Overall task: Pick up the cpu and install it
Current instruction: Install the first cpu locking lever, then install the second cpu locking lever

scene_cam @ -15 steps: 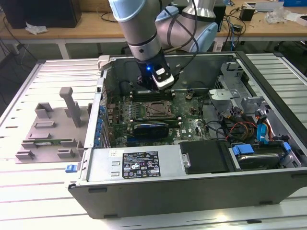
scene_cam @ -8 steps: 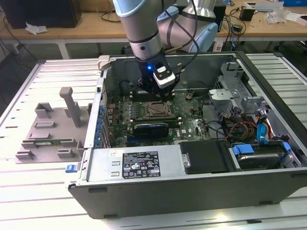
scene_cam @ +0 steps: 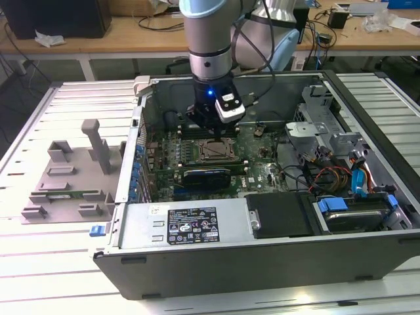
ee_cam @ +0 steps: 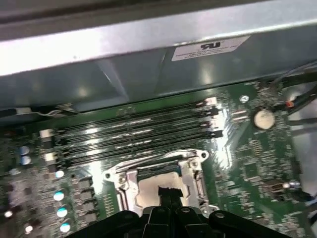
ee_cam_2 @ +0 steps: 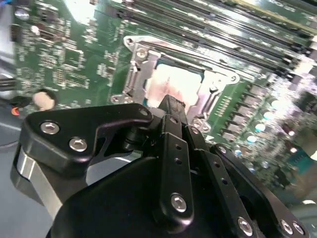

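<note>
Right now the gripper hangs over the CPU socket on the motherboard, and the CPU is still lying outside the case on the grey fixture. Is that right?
One part is wrong: the CPU is not on the grey fixture. Both wrist views show its pale metal top inside the socket frame on the motherboard. The gripper does hang over that socket, as the exterior view shows.

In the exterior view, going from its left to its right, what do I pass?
Grey fixture tray on the table, then the pincer hanging over the cpu in its socket on the green motherboard, then the blue-tabbed drive at the case's right end.
</note>
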You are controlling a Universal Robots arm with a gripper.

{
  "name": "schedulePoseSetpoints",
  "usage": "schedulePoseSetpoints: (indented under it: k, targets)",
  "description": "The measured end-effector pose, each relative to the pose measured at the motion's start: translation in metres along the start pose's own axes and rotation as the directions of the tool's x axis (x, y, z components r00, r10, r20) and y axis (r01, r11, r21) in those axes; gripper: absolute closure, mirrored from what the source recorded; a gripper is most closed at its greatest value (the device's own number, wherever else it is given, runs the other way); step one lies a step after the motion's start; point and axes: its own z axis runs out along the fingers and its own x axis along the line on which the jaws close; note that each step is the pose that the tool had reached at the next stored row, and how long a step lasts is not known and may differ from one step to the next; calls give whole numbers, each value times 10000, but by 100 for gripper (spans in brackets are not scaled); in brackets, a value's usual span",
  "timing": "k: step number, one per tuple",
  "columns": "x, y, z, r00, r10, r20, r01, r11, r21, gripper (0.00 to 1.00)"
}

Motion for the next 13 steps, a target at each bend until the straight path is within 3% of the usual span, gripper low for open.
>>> schedulePoseSetpoints:
  k: [1,4,13]
  targets:
    - [-31,-11,1,9995,4,-303,-1,10000,77,89]
    - [-58,-96,8,9990,6,-443,-1,9999,103,89]
    - [-62,-111,9,9990,8,-452,-1,9999,147,89]
